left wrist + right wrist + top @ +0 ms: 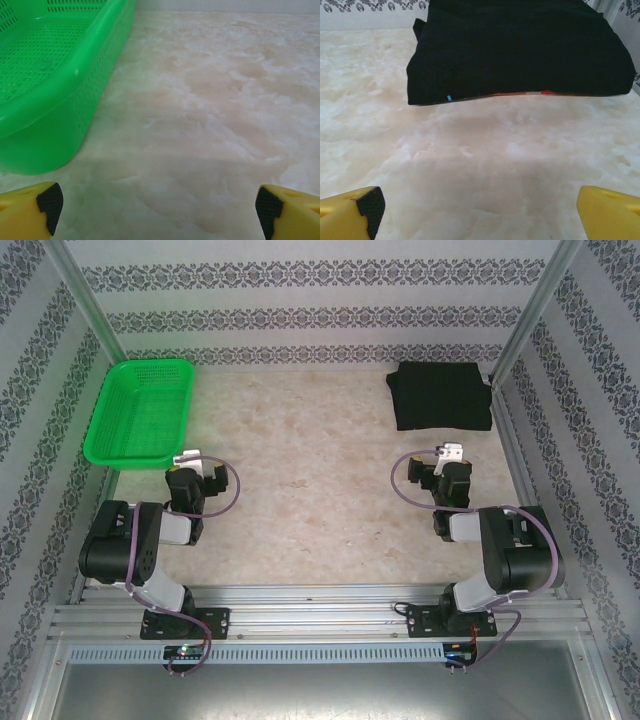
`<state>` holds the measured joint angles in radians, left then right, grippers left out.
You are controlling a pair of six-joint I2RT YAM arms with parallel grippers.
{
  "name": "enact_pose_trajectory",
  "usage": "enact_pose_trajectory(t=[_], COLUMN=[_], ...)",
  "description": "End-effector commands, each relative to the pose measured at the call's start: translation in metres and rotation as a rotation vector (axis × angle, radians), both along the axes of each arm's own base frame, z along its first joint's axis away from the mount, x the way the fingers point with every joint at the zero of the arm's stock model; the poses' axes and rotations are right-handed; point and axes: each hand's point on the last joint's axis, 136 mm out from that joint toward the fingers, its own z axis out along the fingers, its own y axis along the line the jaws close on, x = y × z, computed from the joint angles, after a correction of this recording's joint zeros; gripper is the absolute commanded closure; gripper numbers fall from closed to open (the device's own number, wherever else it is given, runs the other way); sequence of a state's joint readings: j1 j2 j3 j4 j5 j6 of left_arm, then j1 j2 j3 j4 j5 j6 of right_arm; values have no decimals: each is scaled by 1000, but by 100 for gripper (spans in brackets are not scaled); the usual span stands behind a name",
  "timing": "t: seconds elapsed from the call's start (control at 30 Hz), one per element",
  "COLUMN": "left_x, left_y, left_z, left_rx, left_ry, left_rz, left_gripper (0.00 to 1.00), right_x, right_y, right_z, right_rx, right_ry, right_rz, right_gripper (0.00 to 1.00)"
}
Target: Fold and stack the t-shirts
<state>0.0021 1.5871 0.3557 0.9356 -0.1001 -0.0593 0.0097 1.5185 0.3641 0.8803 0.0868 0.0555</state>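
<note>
Peeking from beneath the near edge of the large plain black cloth t-shirt [520,50] is a thin red-orange strip [546,92]. Whether it belongs to a second garment lying underneath cannot be told, since the black cloth covers all but that sliver. The shirt's far part is cut off by the top of the right wrist view, and its right end runs to the frame's edge. A tiny blue mark [449,97] sits on the hem towards the left, too small to read.

The black t-shirt is folded into a thick, roughly rectangular pad with a smooth top and a small flap jutting from its far left corner. It lies flat on the pale marbled worktop [470,150], straight ahead of the right tool [480,212] and apart from it, with bare worktop between. From above, the same shirt [440,395] lies just beyond the right tool [452,455].

The right tool stands wide open: its yellow fingertips [600,210] sit in the two bottom corners of its view, with nothing between them. The left tool [160,212] is spread just as wide, its black pads [49,202] facing inward over bare worktop, gripping nothing. Ahead and to the left of it stands the bright green plastic mesh basket [60,130], its rounded corner near but not touching, its far end cut off by the frame. From above, the basket [150,364] sits just beyond the left tool [195,460], and the black t-shirt lies well off to that tool's right.
</note>
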Motion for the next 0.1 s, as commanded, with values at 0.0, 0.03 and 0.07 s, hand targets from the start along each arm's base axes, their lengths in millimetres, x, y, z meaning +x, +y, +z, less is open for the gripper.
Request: enact_pose_trajectory(t=[0.0,0.03,0.07], left_x=[6,6,6], left_y=[0,0,0], left_z=[14,14,14], left_rx=[10,10,9], left_ry=[-52,-55,-52], left_rz=[-14,-16,-16], left_gripper=[0,0,0], right_x=[7,6,6], right_y=[5,4,5], right_z=[14,15,15], right_rx=[9,10,7], right_ry=[-44,-50,-53], right_rz=[36,35,38], right_gripper=[2,2,2])
